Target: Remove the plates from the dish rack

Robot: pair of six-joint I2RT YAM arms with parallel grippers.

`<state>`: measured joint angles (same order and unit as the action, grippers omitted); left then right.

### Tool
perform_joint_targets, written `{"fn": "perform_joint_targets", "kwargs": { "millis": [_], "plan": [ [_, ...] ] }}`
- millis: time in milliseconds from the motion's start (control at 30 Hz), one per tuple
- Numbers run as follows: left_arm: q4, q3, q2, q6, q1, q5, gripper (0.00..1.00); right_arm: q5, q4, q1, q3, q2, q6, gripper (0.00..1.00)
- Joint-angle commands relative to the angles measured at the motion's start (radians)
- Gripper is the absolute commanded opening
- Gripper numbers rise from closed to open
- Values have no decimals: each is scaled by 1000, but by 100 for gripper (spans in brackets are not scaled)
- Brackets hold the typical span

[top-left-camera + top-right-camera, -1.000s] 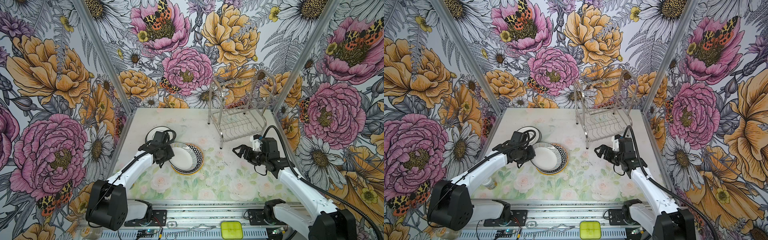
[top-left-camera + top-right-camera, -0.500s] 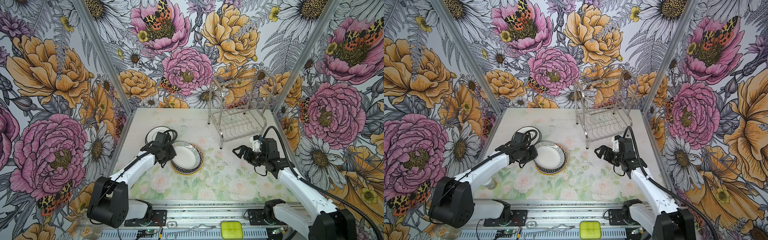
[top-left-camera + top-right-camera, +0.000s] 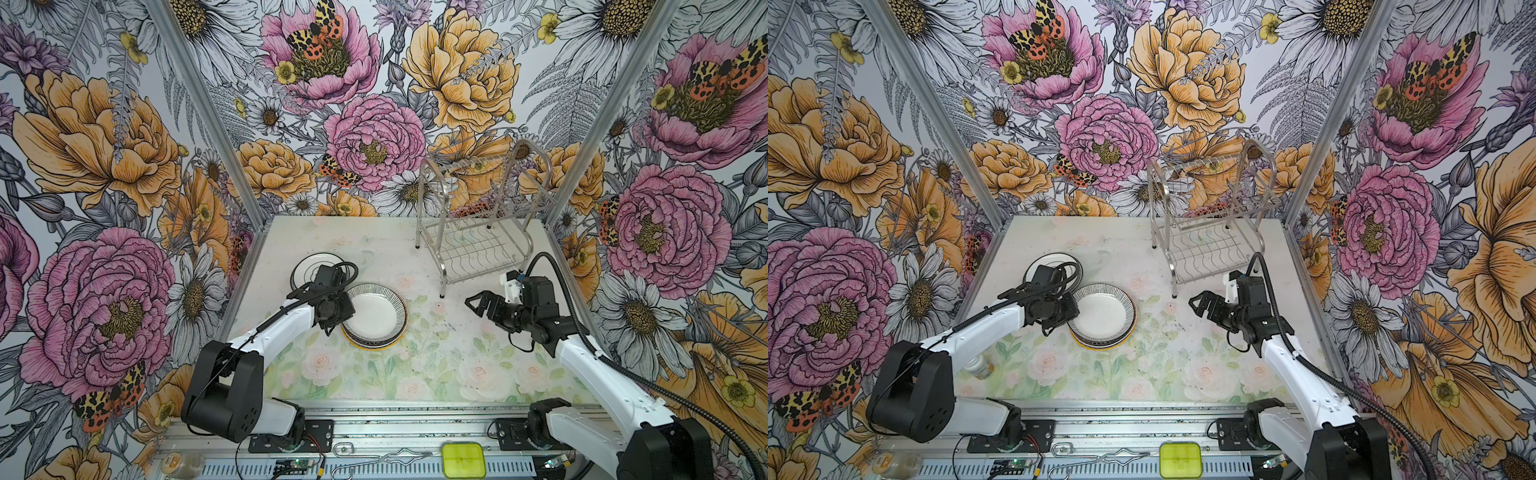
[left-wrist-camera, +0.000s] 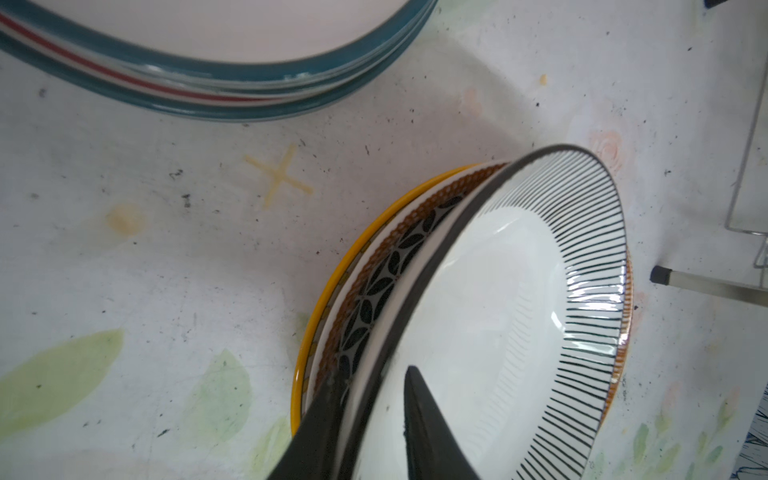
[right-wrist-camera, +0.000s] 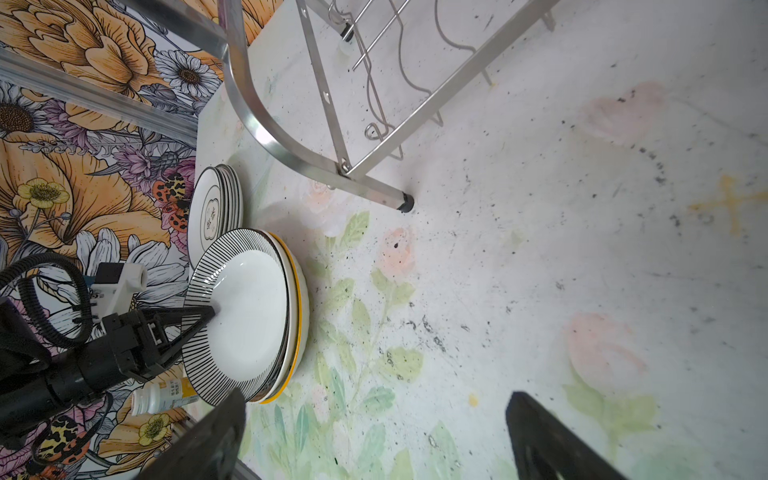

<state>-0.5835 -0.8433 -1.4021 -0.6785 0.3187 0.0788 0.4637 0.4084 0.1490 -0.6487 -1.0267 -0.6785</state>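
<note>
A white plate with a black striped rim (image 3: 376, 311) (image 3: 1102, 313) (image 4: 498, 311) (image 5: 245, 307) lies on top of a stack that includes a black lattice plate (image 4: 374, 286) and a yellow-rimmed plate (image 3: 372, 348). My left gripper (image 3: 348, 308) (image 3: 1073, 309) (image 4: 371, 374) stands astride that plate's left rim, jaws slightly apart, one finger inside the bowl. A second stack of plates (image 3: 305, 266) (image 5: 212, 208) sits behind it. The steel dish rack (image 3: 478, 249) (image 3: 1204, 249) (image 5: 291, 141) holds no plates. My right gripper (image 3: 476, 301) (image 3: 1200, 301) (image 5: 376, 395) hovers open, in front of the rack.
A small white bottle (image 3: 980, 365) (image 5: 162, 399) lies under the left arm near the table's left edge. A yellow-green box (image 3: 463, 459) and a wire hook (image 3: 374, 457) rest on the front rail. Flowered walls close in three sides.
The left gripper has set the striped plate down on the stack and shifted it slightly right, and its jaws have eased apart. The right arm has not moved.
</note>
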Motion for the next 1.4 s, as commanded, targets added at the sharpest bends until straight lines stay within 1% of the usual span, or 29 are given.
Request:
{"fn": "perform_joint_targets", "kwargs": {
  "millis": [0,100,167,267,433,700,767,800,833,933,967,1000,1033,1200,1233,1367],
  "plan": [
    [30,-4,5,7,6,15,31,-5,-2,-6,-9,10,17,99],
    [21,-4,3,7,6,6,39,-6,0,-7,-13,6,17,99],
    [16,-4,3,8,5,3,40,-6,-1,-7,-12,2,18,99],
    [8,-6,3,10,6,-3,43,-7,-2,-8,-12,1,17,99],
    [-38,-17,4,16,8,-45,48,-12,-2,-8,-9,-5,19,99],
    [-102,-25,35,16,8,-102,53,-34,-2,-8,-15,-12,17,99],
    [-117,-25,58,17,3,-120,55,-47,0,-9,-22,-10,24,99],
    [-123,-25,77,21,1,-128,60,-60,3,-12,-26,-8,27,99],
    [-130,-27,98,23,-4,-136,65,-79,5,-16,-32,-4,28,99],
    [-145,-29,171,45,-34,-152,74,-156,14,-35,-49,15,35,99],
    [-149,-30,193,55,-49,-152,83,-187,19,-45,-57,24,40,99],
    [-154,-32,217,67,-68,-153,93,-226,26,-57,-69,33,42,99],
    [-156,-35,242,80,-91,-149,99,-259,29,-67,-81,41,55,99],
    [-170,-63,313,122,-201,-114,99,-485,55,-119,-153,76,105,99],
    [-170,-70,320,127,-218,-110,99,-551,58,-130,-170,83,111,99],
    [-170,-118,316,151,-252,-132,99,-732,59,-159,-232,101,143,99]
  ]
}}
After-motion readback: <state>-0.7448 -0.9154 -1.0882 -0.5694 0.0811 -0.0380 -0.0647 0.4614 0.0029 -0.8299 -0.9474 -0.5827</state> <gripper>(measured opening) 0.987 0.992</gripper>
